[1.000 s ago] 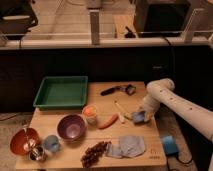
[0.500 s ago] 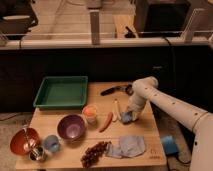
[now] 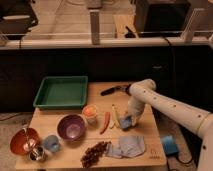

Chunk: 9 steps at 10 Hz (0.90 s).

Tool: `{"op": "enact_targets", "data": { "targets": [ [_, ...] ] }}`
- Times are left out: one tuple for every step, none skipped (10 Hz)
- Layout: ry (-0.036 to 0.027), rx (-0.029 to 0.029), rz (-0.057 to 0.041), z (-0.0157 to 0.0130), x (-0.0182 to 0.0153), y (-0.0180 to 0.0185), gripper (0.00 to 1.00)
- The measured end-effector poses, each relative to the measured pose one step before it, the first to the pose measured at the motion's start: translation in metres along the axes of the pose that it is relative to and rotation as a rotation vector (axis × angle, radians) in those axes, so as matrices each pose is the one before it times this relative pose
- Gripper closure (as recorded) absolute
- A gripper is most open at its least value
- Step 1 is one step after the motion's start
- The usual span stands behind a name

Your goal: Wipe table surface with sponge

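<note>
My gripper is at the end of the white arm that reaches in from the right. It points down at the middle right of the wooden table. It is shut on a small blue sponge, which is pressed on the table top. The sponge lies just right of a yellow banana and a red chili.
A green tray stands at the back left. A black-handled tool lies behind the gripper. An orange cup, a purple bowl, an orange bowl, a blue cup, grapes and a blue-grey cloth fill the front.
The gripper has slid left across the table with the sponge, from the right side toward the banana. The elbow has swung in over the table.
</note>
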Motion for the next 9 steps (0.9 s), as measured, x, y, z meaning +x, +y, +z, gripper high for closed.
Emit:
{"op": "enact_targets", "data": {
  "targets": [
    [0.00770,-0.00916,0.00129,-0.00346,-0.00508,0.01187,0.66],
    [0.00831,-0.00559,-0.00017,-0.00365,-0.00235,0.00719,0.66],
    [0.00247,-0.00382,0.00784,-0.00011,0.00235,0.00729,0.66],
    [0.00504,-0.00283,0.01503,-0.00052,0.00703,0.00748,0.66],
    [0.00600,-0.00063,0.01682,-0.00099,0.01052,0.00699,0.66],
    [0.00469,-0.00027,0.01777,-0.00099,0.01095,0.00384,0.66],
    [0.00286,0.00341,0.01732,-0.00082,0.01122,0.00050,0.66],
    [0.00069,0.00466,0.01628,-0.00128,0.01012,-0.00156,0.66],
    [-0.00031,0.00214,0.01531,0.00039,0.01154,-0.00399,0.66]
  ]
}}
